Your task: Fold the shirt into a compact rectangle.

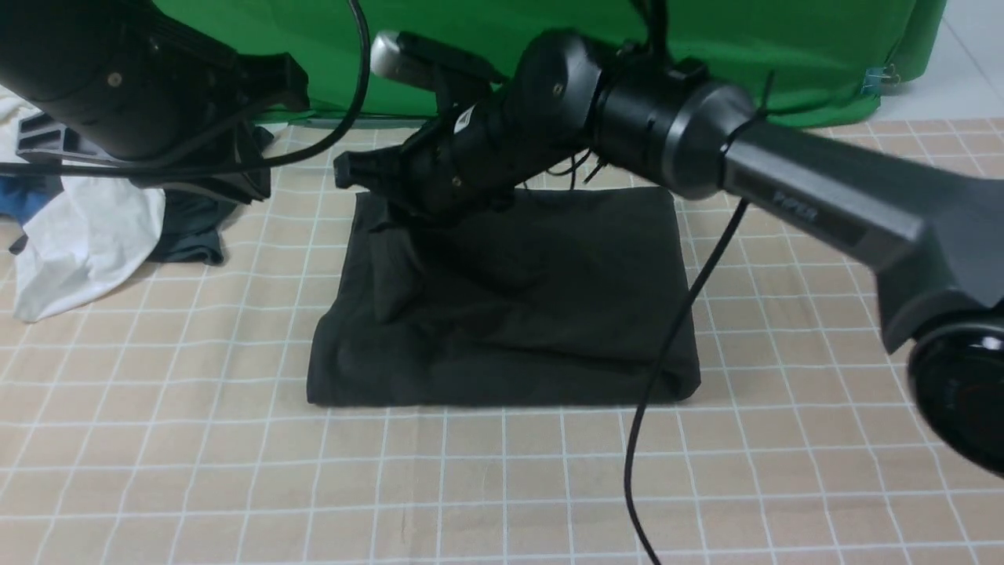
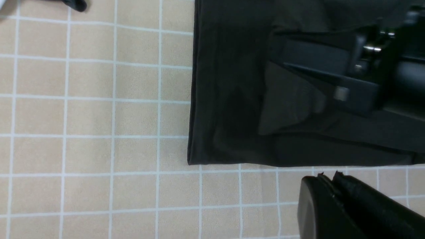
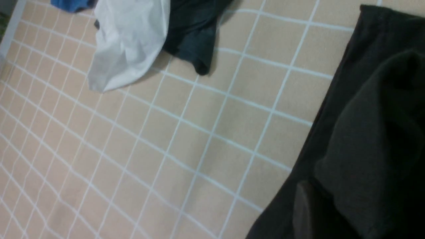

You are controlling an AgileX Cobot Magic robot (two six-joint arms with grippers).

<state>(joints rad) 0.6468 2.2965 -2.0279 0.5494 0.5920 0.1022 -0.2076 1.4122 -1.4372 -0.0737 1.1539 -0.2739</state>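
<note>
Shirt (image 1: 510, 314): plain black, no print showing.
Tabletop (image 1: 502, 486): beige, crossed by a grid of thin white lines.
Backdrop (image 1: 486, 31): solid bright green.
White garment (image 1: 86, 235): plain white.
Grey garment (image 1: 192, 227): dark grey, verging on teal.
Blue cloth (image 1: 23, 200): mid blue, only a scrap visible.
Arms (image 1: 823, 204): matt black and dark grey.
Cable (image 1: 667, 353): black.

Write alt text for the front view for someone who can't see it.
A black shirt, folded into a rough rectangle, lies on a tan gridded mat while the right arm reaches across its far left corner. A white garment and a dark grey garment lie at the left.
</note>
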